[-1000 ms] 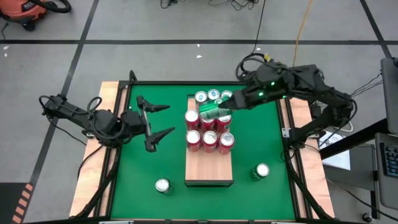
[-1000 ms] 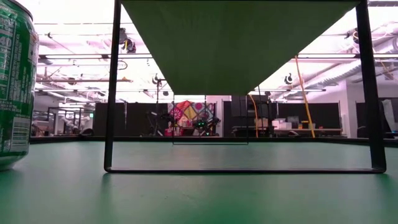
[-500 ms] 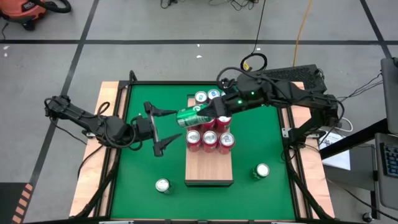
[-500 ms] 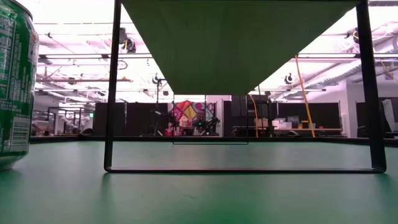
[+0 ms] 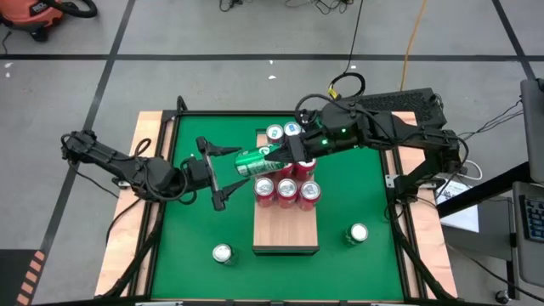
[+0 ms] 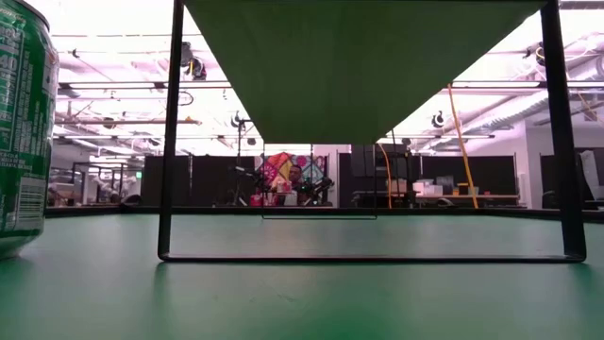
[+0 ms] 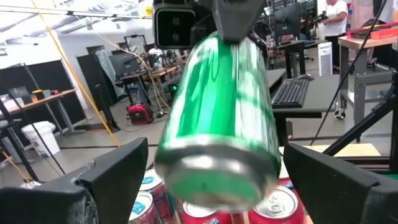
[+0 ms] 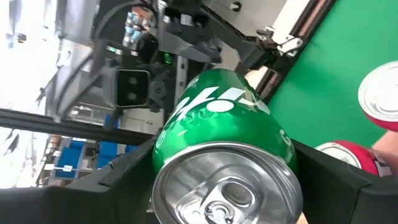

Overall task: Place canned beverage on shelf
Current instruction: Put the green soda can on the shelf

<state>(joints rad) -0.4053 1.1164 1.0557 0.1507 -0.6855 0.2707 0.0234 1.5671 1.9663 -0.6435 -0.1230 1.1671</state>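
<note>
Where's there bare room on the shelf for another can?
The near half of the shelf is bare wood, bordered by the front row of red cans. The far half is crowded with cans, below the right gripper with its green can.

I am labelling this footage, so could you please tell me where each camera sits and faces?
High: overhead, straight down on shelf, both arms.
Low: tabletop level, facing the room; green standing can, no arms.
Left wrist: left claw open around the held can.
Right wrist: right claw gripping it.
Shared: the held can.
</note>
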